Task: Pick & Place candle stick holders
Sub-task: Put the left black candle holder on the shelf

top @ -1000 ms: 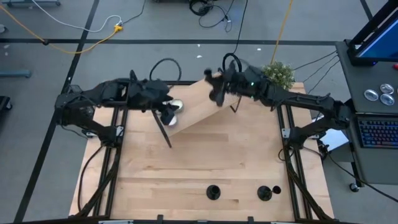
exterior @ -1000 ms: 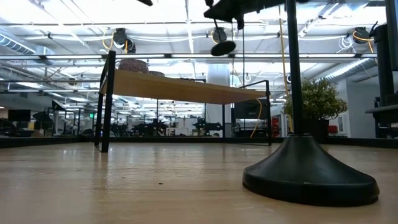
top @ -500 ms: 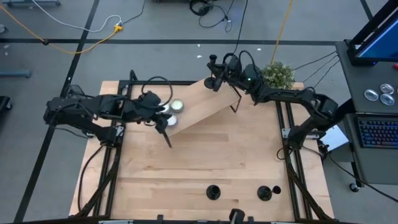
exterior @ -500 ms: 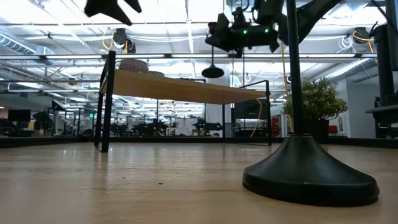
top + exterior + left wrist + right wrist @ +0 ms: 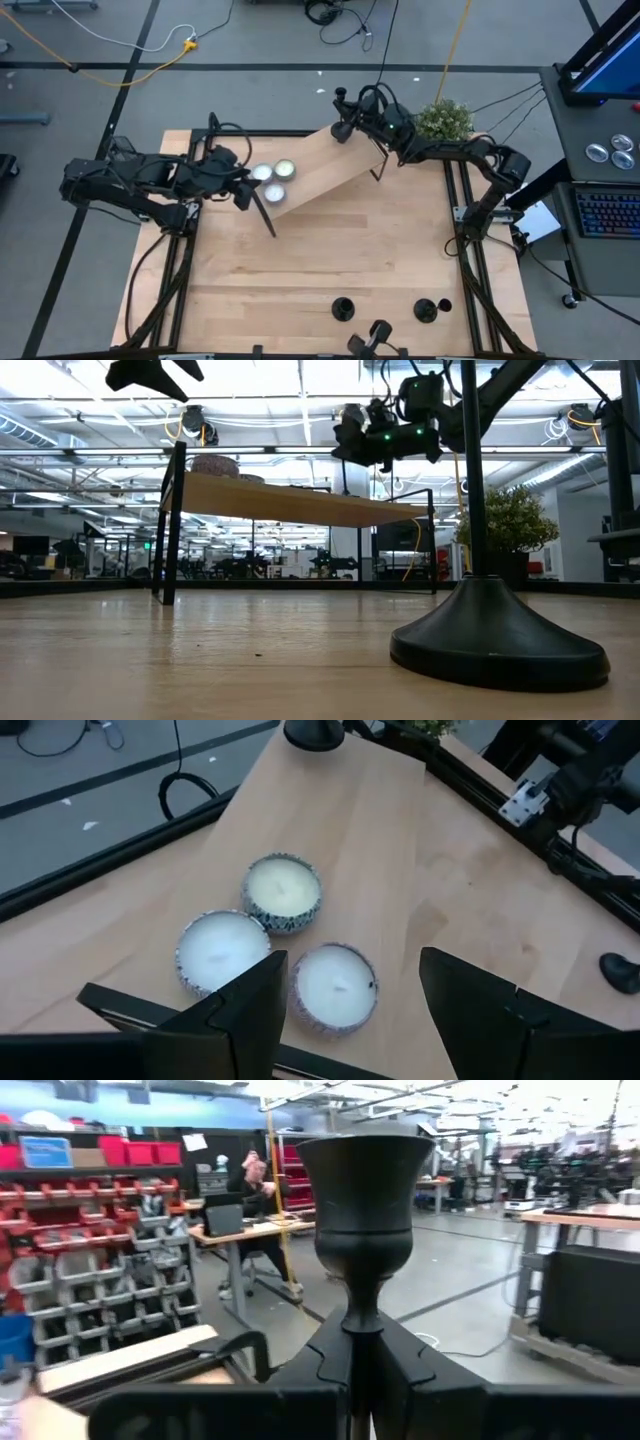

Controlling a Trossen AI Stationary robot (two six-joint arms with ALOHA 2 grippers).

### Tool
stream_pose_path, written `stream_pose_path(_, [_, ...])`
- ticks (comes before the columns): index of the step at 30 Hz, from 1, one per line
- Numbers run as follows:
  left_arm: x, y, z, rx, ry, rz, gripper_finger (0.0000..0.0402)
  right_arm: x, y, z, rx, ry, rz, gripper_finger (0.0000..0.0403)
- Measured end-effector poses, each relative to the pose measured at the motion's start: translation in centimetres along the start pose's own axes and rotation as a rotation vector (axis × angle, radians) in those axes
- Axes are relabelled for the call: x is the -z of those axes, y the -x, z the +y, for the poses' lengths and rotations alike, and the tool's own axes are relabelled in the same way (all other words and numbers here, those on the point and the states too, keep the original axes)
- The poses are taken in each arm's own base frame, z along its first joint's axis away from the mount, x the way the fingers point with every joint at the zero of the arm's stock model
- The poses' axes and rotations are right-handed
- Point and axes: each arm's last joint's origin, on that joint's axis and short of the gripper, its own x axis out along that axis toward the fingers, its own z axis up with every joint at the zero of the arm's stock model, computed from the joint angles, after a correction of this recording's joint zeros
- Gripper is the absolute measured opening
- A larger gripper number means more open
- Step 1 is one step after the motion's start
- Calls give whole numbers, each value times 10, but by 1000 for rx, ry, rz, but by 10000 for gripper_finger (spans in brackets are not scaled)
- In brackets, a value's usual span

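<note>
The right hand [image 5: 345, 128] is clamped on a black candlestick holder's [image 5: 363, 1210] stem above the raised shelf [image 5: 315, 170]. The left hand [image 5: 345, 1010] gapes empty (three candle tins [image 5: 283, 893] just ahead).

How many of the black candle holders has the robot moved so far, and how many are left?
None looks set down on the raised wooden shelf yet. The right gripper is shut on one candlestick holder, holding it over the shelf's far end. Two more holders wait at the table's near edge. The left gripper hangs open over three tealight tins.
</note>
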Motion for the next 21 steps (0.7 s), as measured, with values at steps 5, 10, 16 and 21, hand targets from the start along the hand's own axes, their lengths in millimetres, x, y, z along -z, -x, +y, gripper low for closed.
stream_pose_path(5, [0,0,0,-9,-16,-11,232,2,0,-6,60,14,18,3])
stream_pose_path(10, [0,0,0,-10,-20,-11,232,4,0,-7,64,-9,42,3])
stream_pose_path(16, [0,0,0,-11,-22,-11,232,7,0,-7,66,-8,78,4])
stream_pose_path(21, [0,0,1,-11,-23,-10,232,8,0,-7,66,-8,78,5])
